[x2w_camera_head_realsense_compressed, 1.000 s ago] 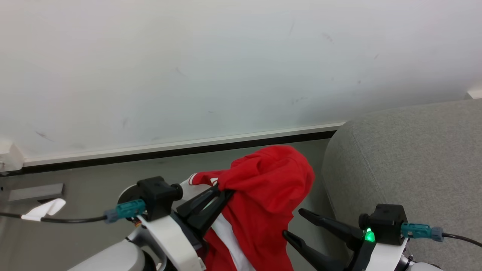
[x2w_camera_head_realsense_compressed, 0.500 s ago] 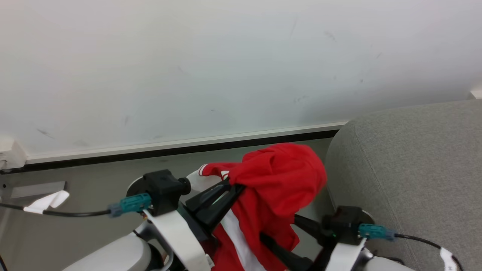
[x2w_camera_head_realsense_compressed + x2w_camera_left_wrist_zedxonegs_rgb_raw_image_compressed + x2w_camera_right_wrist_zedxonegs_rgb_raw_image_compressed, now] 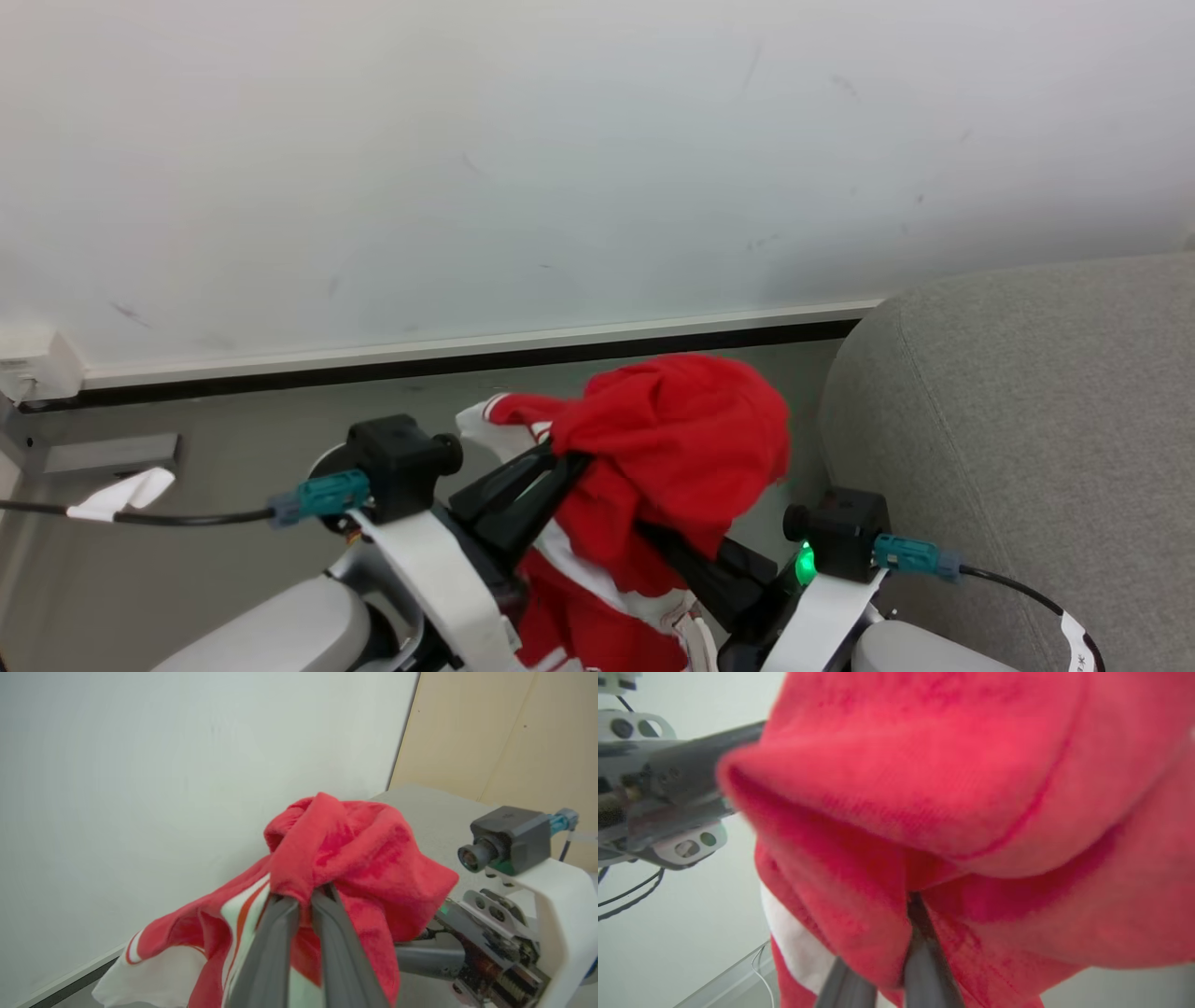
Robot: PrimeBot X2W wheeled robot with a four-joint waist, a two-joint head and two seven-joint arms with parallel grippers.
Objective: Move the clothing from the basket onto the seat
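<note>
- In the air above the floor (image 3: 233, 448), just left of the seat (image 3: 1027, 392), we see the clothing (image 3: 691, 429) bunched in a red lump; it touches neither floor nor seat.
- We see the left gripper (image 3: 560, 457) reaching up and to the right into the bundle; in its wrist view its two fingers are pressed together on a red fold of the clothing (image 3: 355, 858), at the point (image 3: 303, 896) where the fabric gathers.
- The garment hangs from that pinch; a white panel with red stripes drops down and to the left.
- We see the right gripper (image 3: 672, 551) reaching up from below, its tips buried under the red lump; close up, its fingers nip a fold of the clothing (image 3: 971, 765) between them at (image 3: 913, 900).
- A green light (image 3: 801, 563) glows on the right wrist.
- The grey seat (image 3: 430, 807) lies just behind the bundle in the left wrist view.
- A pale wall (image 3: 560, 140) with a dark skirting (image 3: 467, 359) runs behind; a white tag (image 3: 121, 493) sits on the left cable, and we cannot make out any print on it.
</note>
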